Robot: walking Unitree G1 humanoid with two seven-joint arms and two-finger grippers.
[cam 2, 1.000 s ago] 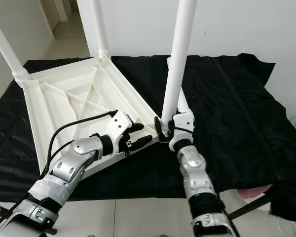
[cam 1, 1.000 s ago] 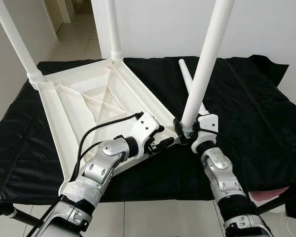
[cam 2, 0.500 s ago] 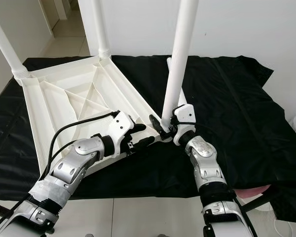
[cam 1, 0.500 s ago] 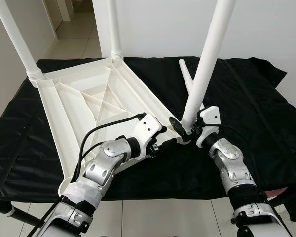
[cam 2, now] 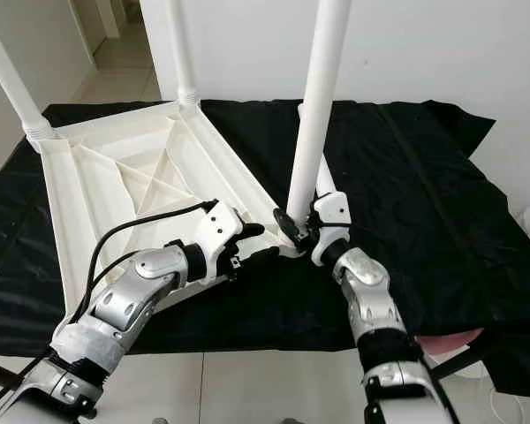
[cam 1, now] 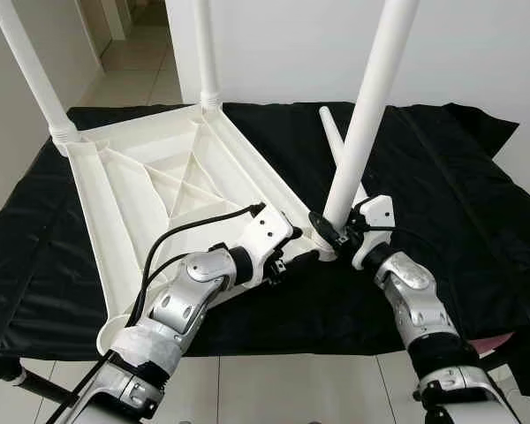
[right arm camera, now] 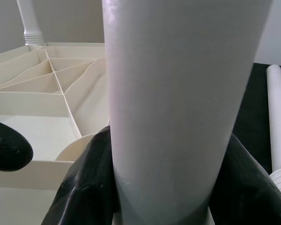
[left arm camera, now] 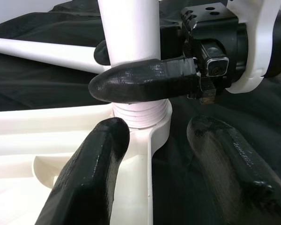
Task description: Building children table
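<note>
Nearest to the robot, the two silver arms reach forward over the near edge of a black cloth (cam 1: 442, 177) that covers the work surface. The left gripper (cam 1: 302, 255) is at the near right corner of the white table top (cam 1: 150, 190). Its two black fingers (left arm camera: 96, 183) are apart, one on each side of the corner's edge, and they close on nothing. The right gripper (cam 1: 329, 233) is just beside it, at the same corner. Its fingers (right arm camera: 84, 187) are closed around the base of a white leg (cam 1: 367, 106), one finger on each side of the tube.

This held leg stands in the round socket of the corner. It rises steeply and leans a little to the right. A ribbed, threaded collar is visible at its foot, just above the socket.

The table top is made of white plastic and lies upside down on the cloth, so its under side faces up. It has a raised rim and thin ribs that cross diagonally and meet near the middle. It lies on the left half of the cloth, turned at an angle.

Farther back, a loose leg (cam 1: 334, 141) lies flat on the cloth behind the held one. At the far left corner a second leg (cam 1: 31, 71) stands upright, and at the far corner a third leg (cam 1: 205, 53) stands also. Behind is a white wall, and a tiled floor on the far left.
</note>
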